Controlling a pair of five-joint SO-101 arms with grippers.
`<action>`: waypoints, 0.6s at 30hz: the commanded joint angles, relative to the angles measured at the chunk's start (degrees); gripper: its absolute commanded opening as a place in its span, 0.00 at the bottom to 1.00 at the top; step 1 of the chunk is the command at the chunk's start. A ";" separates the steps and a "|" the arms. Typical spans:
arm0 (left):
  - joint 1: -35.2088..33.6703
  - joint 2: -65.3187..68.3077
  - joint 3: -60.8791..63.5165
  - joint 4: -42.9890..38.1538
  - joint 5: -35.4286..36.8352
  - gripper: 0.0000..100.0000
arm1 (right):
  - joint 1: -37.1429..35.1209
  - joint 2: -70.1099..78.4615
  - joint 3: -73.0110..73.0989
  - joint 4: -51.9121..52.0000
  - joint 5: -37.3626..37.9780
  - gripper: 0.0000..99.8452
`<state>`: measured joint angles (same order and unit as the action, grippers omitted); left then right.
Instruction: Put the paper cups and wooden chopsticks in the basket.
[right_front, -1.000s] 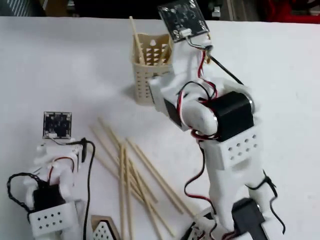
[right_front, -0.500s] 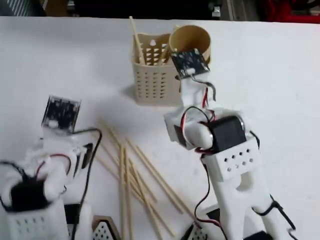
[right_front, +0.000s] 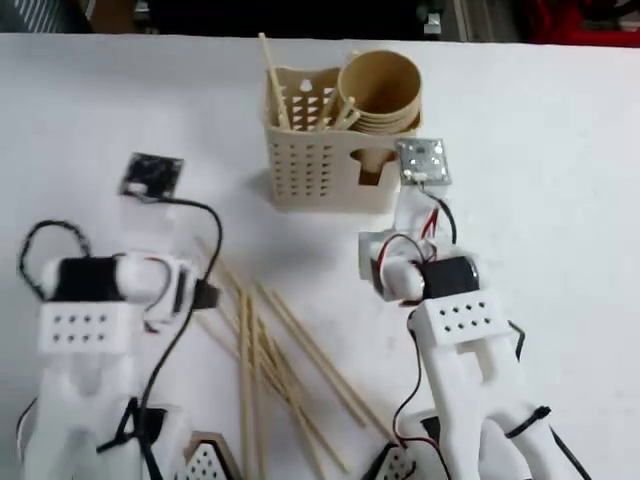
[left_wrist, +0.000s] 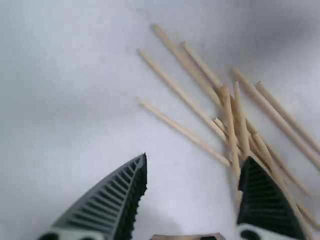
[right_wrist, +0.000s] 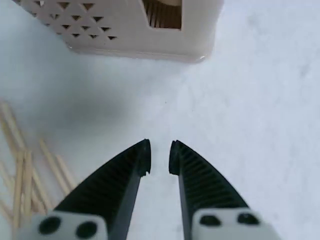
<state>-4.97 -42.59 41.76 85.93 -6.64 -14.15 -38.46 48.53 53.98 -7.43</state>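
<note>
Since a second ago, we are seeing the right arm (right_front: 455, 320) drawn back from the basket (right_front: 312, 172), and the paper cups (right_front: 381, 88) are now sitting nested in the basket's end nearer that arm. Over the same second the left arm (right_front: 88, 315) has swung forward toward the loose chopsticks (right_front: 262, 345).

We are looking at the right gripper (right_wrist: 159, 157) hanging low over the white table (right_front: 560, 150), near the basket's wall (right_wrist: 125, 35). Its jaws are lying almost together with only a thin gap at the tips, and they are holding nothing. A few of the loose chopsticks (right_wrist: 22, 175) are showing off to one side of it.

We are finding the left gripper (left_wrist: 195, 167) spread wide and empty above the table. One of its fingers (left_wrist: 262, 197) is overlapping the edge of the chopstick pile (left_wrist: 222, 112), though we cannot tell whether it is touching the sticks.

The chopsticks are lying crossed in a scattered heap on the table between the two arms. One chopstick (right_front: 271, 75) is standing tilted in the basket's far end, with a few more leaning beside the cups.
</note>
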 joint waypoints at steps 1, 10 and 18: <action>5.14 3.30 2.55 -5.54 4.92 0.34 | 1.98 -1.63 1.49 -5.14 -0.44 0.08; 11.21 15.25 11.34 -18.64 7.12 0.34 | 2.33 -1.63 1.76 -5.32 -0.44 0.08; 11.38 29.93 10.02 -23.30 7.38 0.34 | 2.33 -1.63 1.76 -5.23 -0.44 0.08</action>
<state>5.67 -16.04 54.77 62.90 0.13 -12.22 -38.46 50.64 49.67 -7.43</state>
